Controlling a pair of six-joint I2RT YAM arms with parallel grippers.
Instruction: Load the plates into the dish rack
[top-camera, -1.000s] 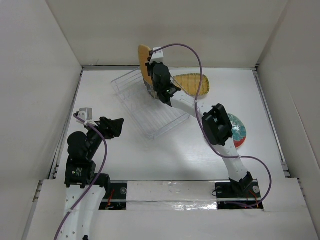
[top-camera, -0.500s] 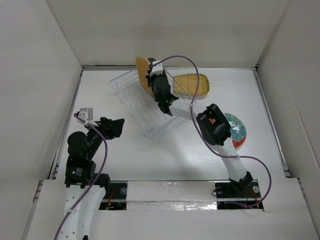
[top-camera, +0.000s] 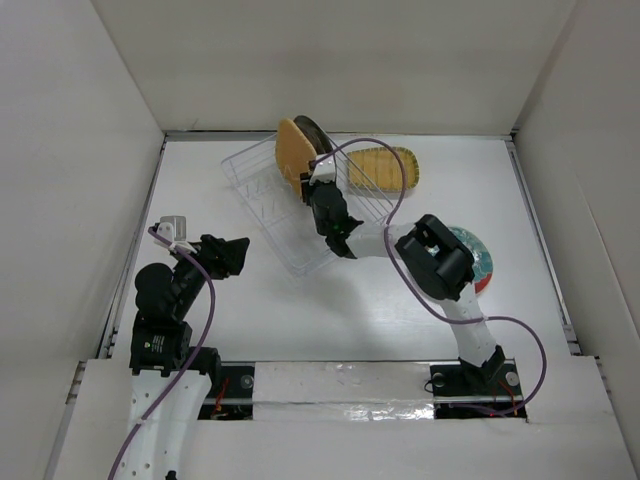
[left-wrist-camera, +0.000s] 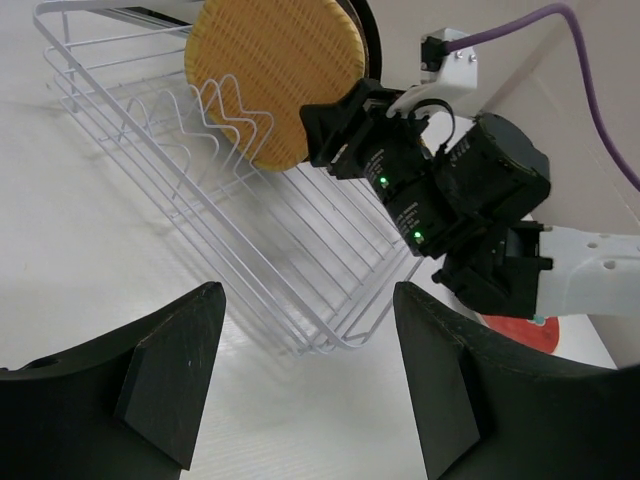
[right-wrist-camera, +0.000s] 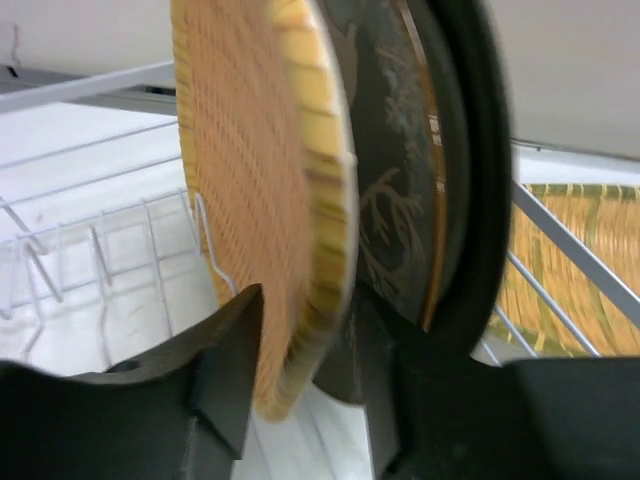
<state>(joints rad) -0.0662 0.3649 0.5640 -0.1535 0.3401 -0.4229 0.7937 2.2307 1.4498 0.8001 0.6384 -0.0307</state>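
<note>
We find the right gripper (right-wrist-camera: 305, 340) with its fingers on either side of the orange plate's (right-wrist-camera: 250, 180) lower edge; we cannot tell whether they pinch it. That plate stands upright in the wire rack (top-camera: 268, 208), upper centre of the overhead view, with a dark deer-pattern plate (right-wrist-camera: 410, 200) just behind. The left gripper (left-wrist-camera: 300, 380) is spread wide and holds nothing. A yellow plate (top-camera: 385, 168) lies right of the rack.

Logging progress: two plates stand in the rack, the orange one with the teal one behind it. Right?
No: behind the orange plate stands the dark grey deer plate, as the right wrist view shows. Both do stand in the dish rack.
</note>
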